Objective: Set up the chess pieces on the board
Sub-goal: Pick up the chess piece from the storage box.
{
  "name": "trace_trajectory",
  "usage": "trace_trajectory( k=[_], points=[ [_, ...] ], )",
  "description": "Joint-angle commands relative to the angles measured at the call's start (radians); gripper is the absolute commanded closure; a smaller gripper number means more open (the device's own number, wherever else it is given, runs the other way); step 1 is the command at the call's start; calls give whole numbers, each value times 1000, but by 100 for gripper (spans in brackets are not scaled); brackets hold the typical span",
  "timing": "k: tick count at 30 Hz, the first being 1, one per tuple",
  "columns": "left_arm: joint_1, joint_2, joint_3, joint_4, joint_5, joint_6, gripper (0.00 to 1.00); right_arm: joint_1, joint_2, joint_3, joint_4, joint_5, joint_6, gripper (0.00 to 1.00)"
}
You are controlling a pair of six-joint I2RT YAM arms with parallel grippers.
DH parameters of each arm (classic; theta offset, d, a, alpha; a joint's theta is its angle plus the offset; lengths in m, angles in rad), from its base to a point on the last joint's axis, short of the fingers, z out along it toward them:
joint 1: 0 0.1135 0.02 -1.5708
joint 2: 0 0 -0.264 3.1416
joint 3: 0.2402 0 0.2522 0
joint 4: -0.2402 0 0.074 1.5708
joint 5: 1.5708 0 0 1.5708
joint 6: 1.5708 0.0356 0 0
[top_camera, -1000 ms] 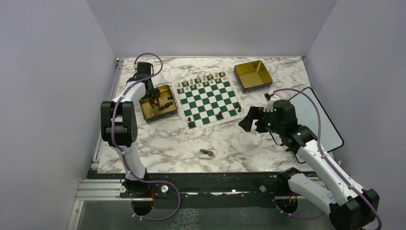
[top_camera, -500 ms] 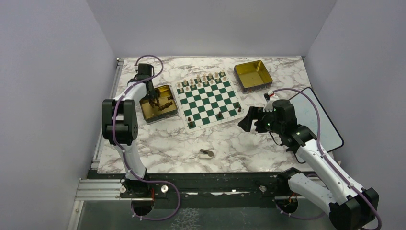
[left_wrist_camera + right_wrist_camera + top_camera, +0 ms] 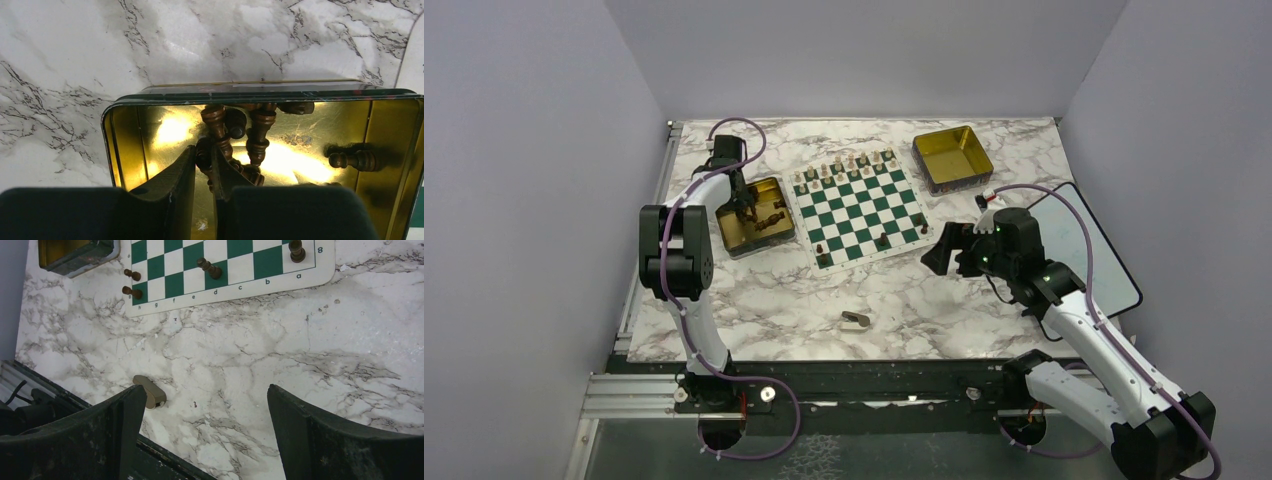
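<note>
Jaws of the left gripper (image 3: 202,152), inside the gold tin (image 3: 115,130) at 9 o'clock of the board (image 3: 856,205), pinch one of the chess pieces (image 3: 220,125) heaped there (presumably to lift it out), while the right gripper (image 3: 200,400) hangs at 4 o'clock, wide apart and empty above the tabletop (image 3: 250,355).

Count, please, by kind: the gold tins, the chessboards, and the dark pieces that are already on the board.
Gold tins: 2
Board: 1
Dark pieces on the board: 5
Total: 8
</note>
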Motion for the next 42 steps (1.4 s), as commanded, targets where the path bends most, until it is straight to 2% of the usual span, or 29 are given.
trace_trajectory(
  k=[1,8,29,34,42],
  points=[
    [4,6,-2,16,15,10,83,-4,-1,-7,31,-4,-15,4],
    [4,-23,15,-28,38,9,88,-4,0,-5,31,-9,-16,4],
    [-14,-238,-5,-107,111,-12,88,-3,-56,-15,0,-43,0,5],
    [-62,-283,-13,-116,140,-14,88,-4,-66,-24,-3,-43,7,5],
    [-223,-309,10,-132,126,-30,88,-4,-78,-30,-9,-39,6,5]
  ],
)
